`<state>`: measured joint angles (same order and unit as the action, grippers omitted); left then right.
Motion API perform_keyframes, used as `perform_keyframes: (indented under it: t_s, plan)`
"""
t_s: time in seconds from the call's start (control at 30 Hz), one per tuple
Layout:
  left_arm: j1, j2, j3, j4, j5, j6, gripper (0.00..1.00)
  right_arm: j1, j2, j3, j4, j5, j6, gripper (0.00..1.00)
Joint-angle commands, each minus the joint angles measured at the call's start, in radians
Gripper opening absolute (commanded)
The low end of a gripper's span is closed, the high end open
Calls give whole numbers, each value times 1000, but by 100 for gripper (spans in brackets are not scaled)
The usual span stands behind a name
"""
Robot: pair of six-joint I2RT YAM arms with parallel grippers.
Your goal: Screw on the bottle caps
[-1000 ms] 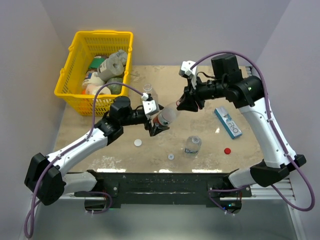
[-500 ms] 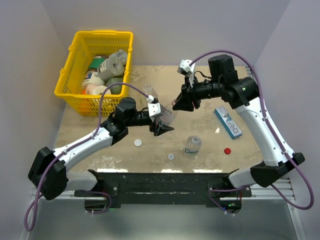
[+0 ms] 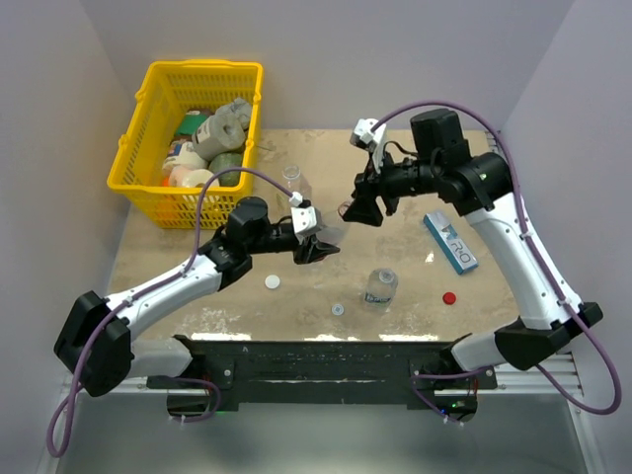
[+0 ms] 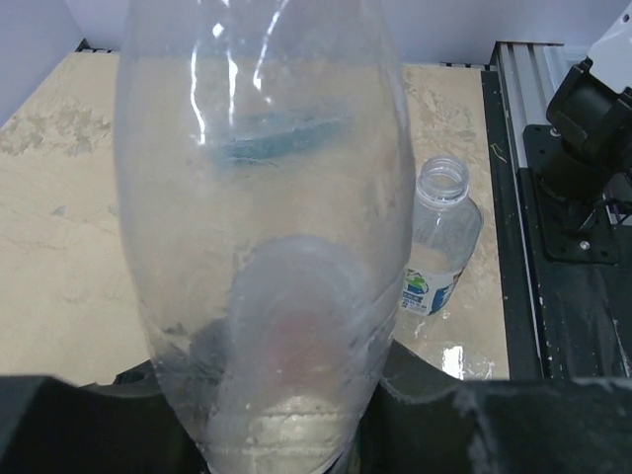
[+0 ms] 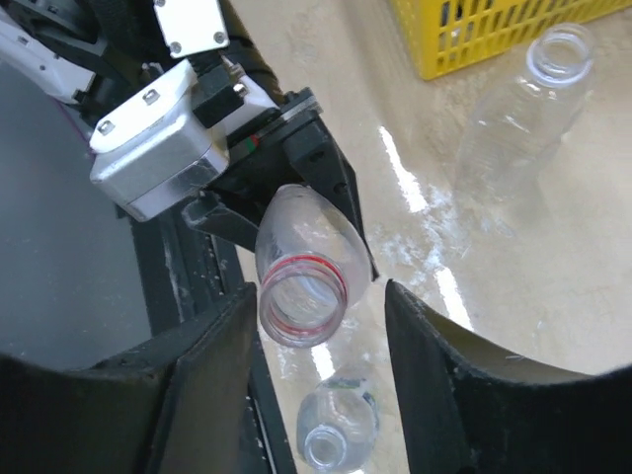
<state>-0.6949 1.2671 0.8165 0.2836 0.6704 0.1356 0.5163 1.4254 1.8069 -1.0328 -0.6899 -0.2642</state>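
a beige marbled tabletop [image 3: 326, 148] sits between pale grey walls [image 3: 326, 49]. at the far left stands a yellow plastic mesh basket [image 3: 202, 67] filled with odds and ends. right of it, the left gripper [image 3: 321, 244] is clamped on the base end of a clear plastic bottle with a red neck ring [image 5: 301, 237]. it holds the bottle above the table, open mouth pointing toward the right gripper [image 3: 357, 209]. that gripper's jaws stand apart, one finger on either side of the bottle's mouth, gripping nothing; whether a finger brushes the neck i cannot tell.

nearer than the held bottle, a small white round plastic cap [image 3: 273, 281] lies on the table. a squarish unlabelled clear bottle [image 3: 292, 184] stands uncapped farther back, just beside the basket. next comes a pale grey-white ring-like cap [image 3: 338, 309], then a short blue-labelled clear bottle [image 3: 379, 286], upright and uncapped. a small red round cap [image 3: 449, 296] lies to the right, with a flat blue-and-white box [image 3: 450, 242] just beyond it. all three caps are well apart from both grippers.
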Motion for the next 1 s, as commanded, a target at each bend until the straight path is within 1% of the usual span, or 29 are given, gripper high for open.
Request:
perform_keyframes:
  t_s: [0.0,0.07,0.13,0.17,0.2,0.23,0.27,0.3,0.33,0.37,0.4,0.43,0.47,0.57,0.6,0.67,0.8,0.97]
  plan:
    - [-2,-44,-33,28,-5,24,36,-13,-55,152,-71,200,-53,65]
    - [-2,-54,-45,25,-17,28,36,-41,-91,141,-76,291,-60,71]
    - [0,-64,-60,28,-25,25,36,-129,-154,99,-87,309,-73,75]
    - [0,-66,-65,31,-31,25,36,-157,-170,28,-104,320,-92,75]
    - [-2,-69,-68,31,-32,24,37,-197,-204,-15,-163,348,-151,74]
    - [-2,-71,-74,31,-37,24,36,-206,-220,-71,-189,384,-176,74]
    - [0,-74,-77,31,-43,24,37,-214,-244,-201,-211,415,-196,73]
    - [0,-77,-80,32,-45,25,37,-226,-267,-271,-243,464,-229,72]
    - [0,-83,-88,35,-48,28,38,-237,-336,-346,-239,483,-234,72]
    - [0,-87,-92,45,-51,30,38,-243,-374,-489,-234,492,-243,72]
    - [0,-90,-97,48,-52,32,38,-251,-411,-558,-225,506,-269,71]
    - [0,-98,-100,49,-55,32,38,-251,-484,-617,-219,539,-279,71]
    - [-2,-101,-102,49,-60,33,38,-251,-511,-714,-220,559,-285,71]
    - [0,-113,-108,45,-69,39,37,-256,-588,-838,-225,595,-300,70]
    - [0,-114,-108,43,-71,41,36,-259,-594,-859,-219,601,-293,68]
    - [0,-117,-108,46,-72,38,35,-265,-585,-876,-190,607,-264,67]
    - [0,-114,-116,68,-75,16,36,-268,-527,-899,-132,661,-251,64]
    - [0,-114,-114,59,-78,7,36,-279,-465,-975,-43,754,-381,63]
